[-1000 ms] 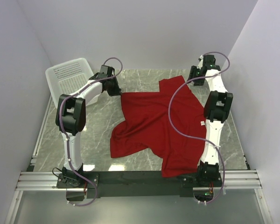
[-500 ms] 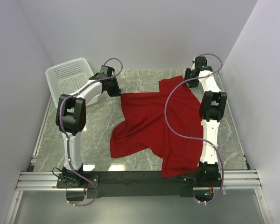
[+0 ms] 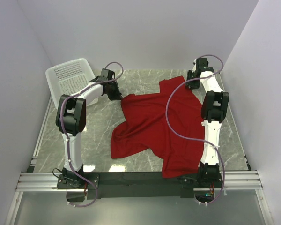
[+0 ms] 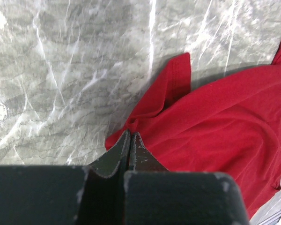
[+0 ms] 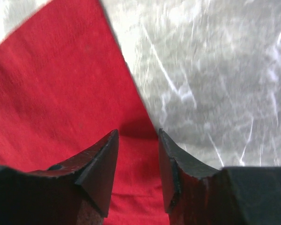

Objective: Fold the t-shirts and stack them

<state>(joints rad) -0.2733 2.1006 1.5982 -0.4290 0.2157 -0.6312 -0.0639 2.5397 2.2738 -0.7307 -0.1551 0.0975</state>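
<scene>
One red t-shirt (image 3: 154, 126) is lying spread but rumpled on the marble surface (image 3: 96, 131). Left claw (image 4: 130, 137) is pinching its far-left corner, jaws together on the fabric. Right claw (image 5: 137, 133) is sitting jaws apart, straddling the shirt's far-right edge. White basket (image 3: 68, 77) is leaning at far left.

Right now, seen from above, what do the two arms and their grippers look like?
Both the left arm and the right arm have white link shells and black joint housings. A pale purple cable loops along each. The left gripper and right gripper end in black, wedge-shaped fingers.
</scene>
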